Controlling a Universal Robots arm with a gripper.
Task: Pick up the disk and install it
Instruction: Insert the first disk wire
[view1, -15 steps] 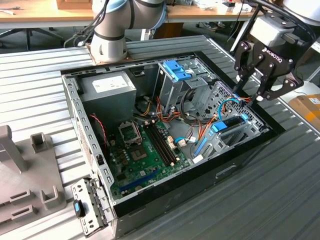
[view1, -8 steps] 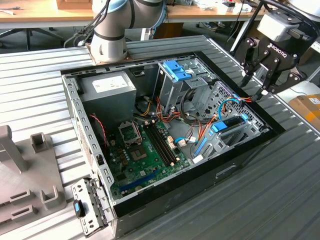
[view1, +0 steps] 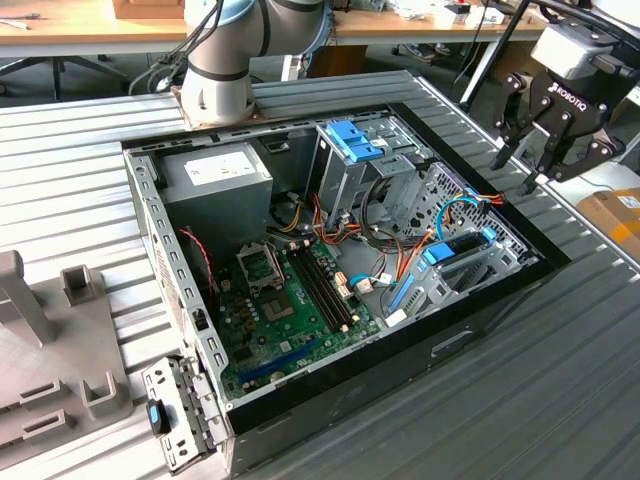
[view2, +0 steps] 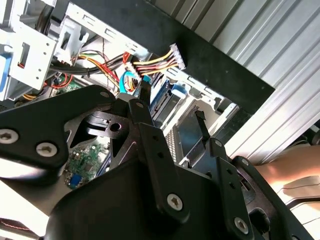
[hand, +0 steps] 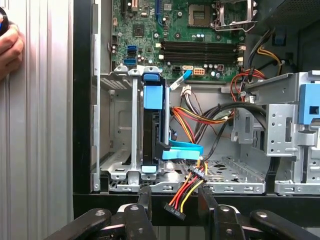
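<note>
Room is widest outside the computer case (view1: 500, 300), where the gripper (view1: 517, 170) hangs over the ribbed table (view1: 60, 180) beyond the case's rim on the exterior view's right. Its fingers (hand: 145, 200) are spread apart and grasp nothing. Inside that rim things crowd. The disk (hand: 150, 132) stands on edge in the grey drive cage (hand: 134, 125), its long axis running from the rim toward the motherboard (hand: 200, 30), with a blue tab at each end. A red, yellow and black power connector (hand: 175, 207) lies just beside it. Deeper in, the case holds the power supply (view1: 215, 180) and a tall metal cage (view1: 340, 180) topped by a blue clip (view1: 352, 140). A hand (hand: 10, 47) rests on the table outside the case.
</note>
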